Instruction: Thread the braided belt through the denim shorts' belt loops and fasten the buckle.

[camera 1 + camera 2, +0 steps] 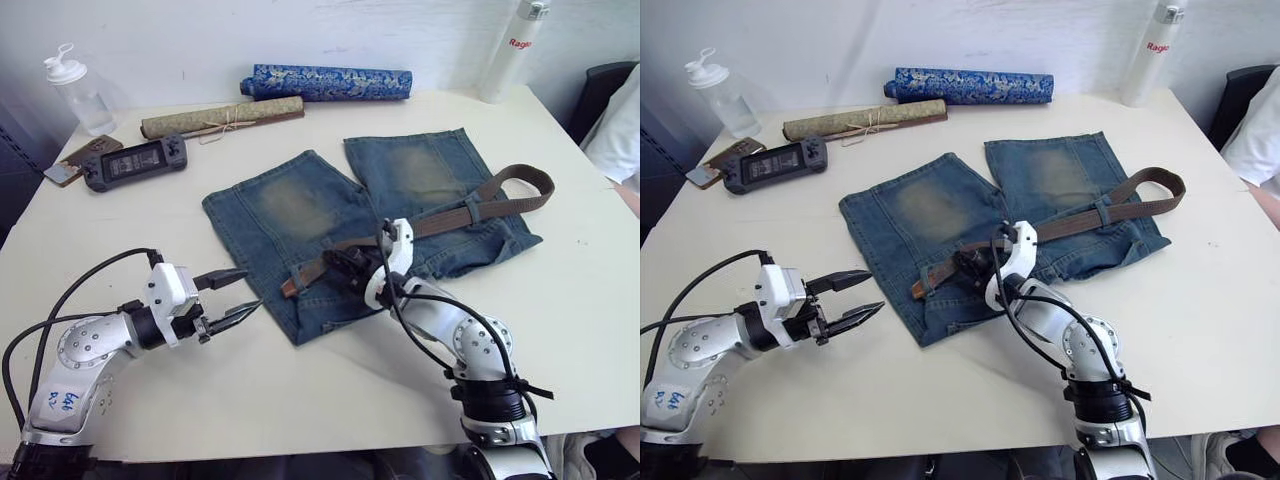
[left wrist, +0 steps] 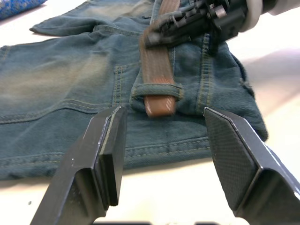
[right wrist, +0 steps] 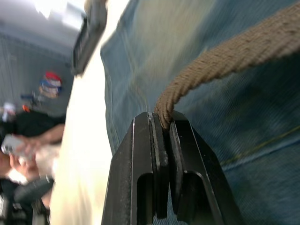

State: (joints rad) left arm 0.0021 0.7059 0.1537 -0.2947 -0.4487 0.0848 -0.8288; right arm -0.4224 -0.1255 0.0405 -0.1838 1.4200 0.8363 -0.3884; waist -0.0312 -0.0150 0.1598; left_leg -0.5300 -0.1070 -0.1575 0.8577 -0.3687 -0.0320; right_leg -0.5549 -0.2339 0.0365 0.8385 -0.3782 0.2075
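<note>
The faded denim shorts [image 1: 330, 215] lie flat mid-table, waistband toward me. The braided belt [image 1: 455, 215] runs along the waistband and curls into a loop at the right end. Its tan tip [image 2: 159, 105] pokes out from under one of the belt loops [image 2: 157, 90] near the left end of the waistband. My right gripper [image 1: 345, 265] is shut on the belt just right of that loop, and the woven strap [image 3: 225, 61] is pinched between its fingers. My left gripper [image 1: 235, 295] hovers open left of the waistband corner, facing the tip. I cannot make out the buckle.
At the back lie a blue patterned roll [image 1: 325, 83] and a tan roll [image 1: 222, 117]. A handheld console [image 1: 133, 162] and a clear bottle [image 1: 78, 90] sit at the back left, and a white bottle [image 1: 515, 50] at the back right. A person [image 1: 620, 130] sits at the right edge.
</note>
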